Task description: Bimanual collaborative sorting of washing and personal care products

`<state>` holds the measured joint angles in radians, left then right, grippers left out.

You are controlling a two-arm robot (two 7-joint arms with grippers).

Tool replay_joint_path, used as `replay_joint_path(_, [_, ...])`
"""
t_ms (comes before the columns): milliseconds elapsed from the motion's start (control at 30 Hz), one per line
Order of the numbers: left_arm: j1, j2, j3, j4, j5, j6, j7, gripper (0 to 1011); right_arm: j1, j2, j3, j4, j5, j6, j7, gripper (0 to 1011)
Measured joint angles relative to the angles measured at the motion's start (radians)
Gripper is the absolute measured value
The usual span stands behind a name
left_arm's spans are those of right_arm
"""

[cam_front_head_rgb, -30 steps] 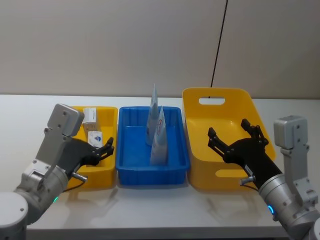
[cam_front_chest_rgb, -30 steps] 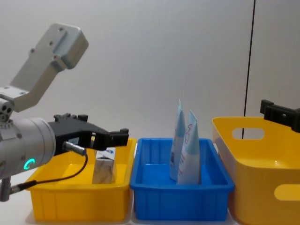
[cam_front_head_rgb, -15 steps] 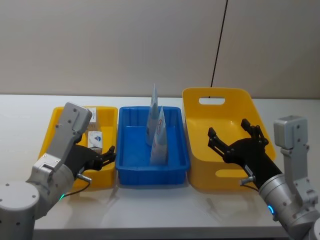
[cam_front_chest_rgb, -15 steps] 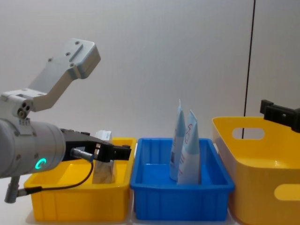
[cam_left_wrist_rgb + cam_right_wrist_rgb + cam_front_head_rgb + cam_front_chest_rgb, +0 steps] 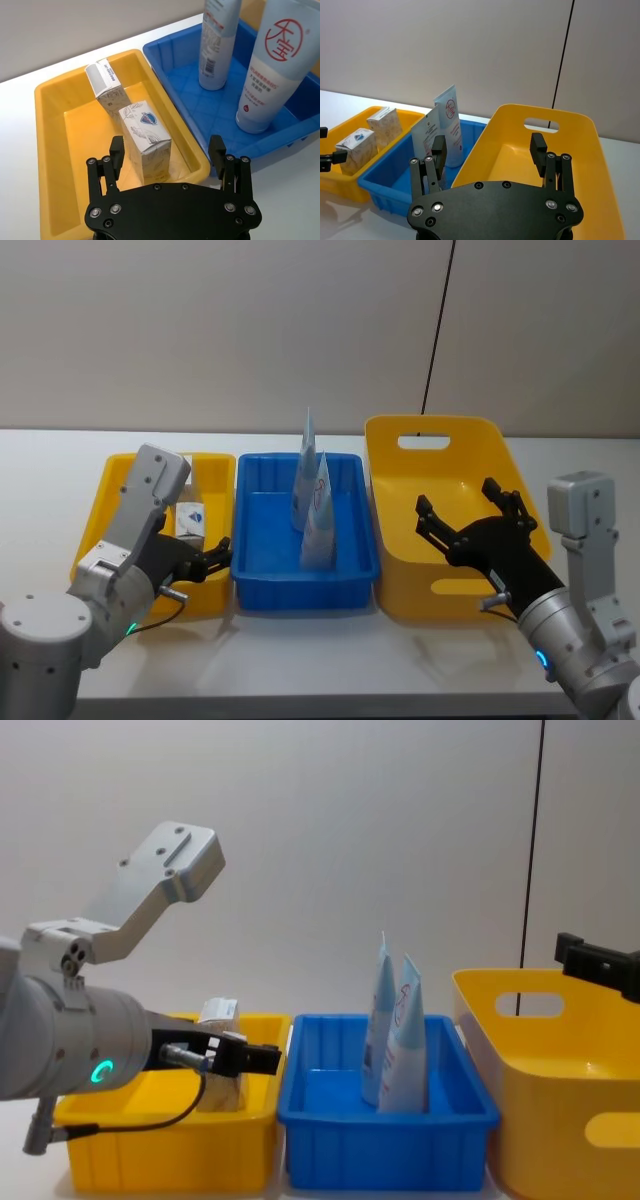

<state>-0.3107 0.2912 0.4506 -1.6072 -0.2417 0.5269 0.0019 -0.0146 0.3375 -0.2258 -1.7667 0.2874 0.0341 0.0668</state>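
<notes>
When looking down from the head, find the left gripper (image 5: 167,150) low at the small yellow bin's (image 5: 50,150) near edge, fingers spread, gripping nothing, close by the patterned carton (image 5: 145,137) standing inside; behind that, the beige carton (image 5: 105,85). See two squeeze tubes (image 5: 318,520) upright in the blue bin (image 5: 305,585). Find the right gripper (image 5: 460,502) spread wide over the large yellow bin (image 5: 385,440).
</notes>
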Motion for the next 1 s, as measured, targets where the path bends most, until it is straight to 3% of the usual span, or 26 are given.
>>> replay_joint_path(1000, [-0.079,-0.083,-0.029,0.192,0.017,-0.074,0.001,1002,0.0,0.0,0.0,0.0,0.0,0.0,0.0,1003])
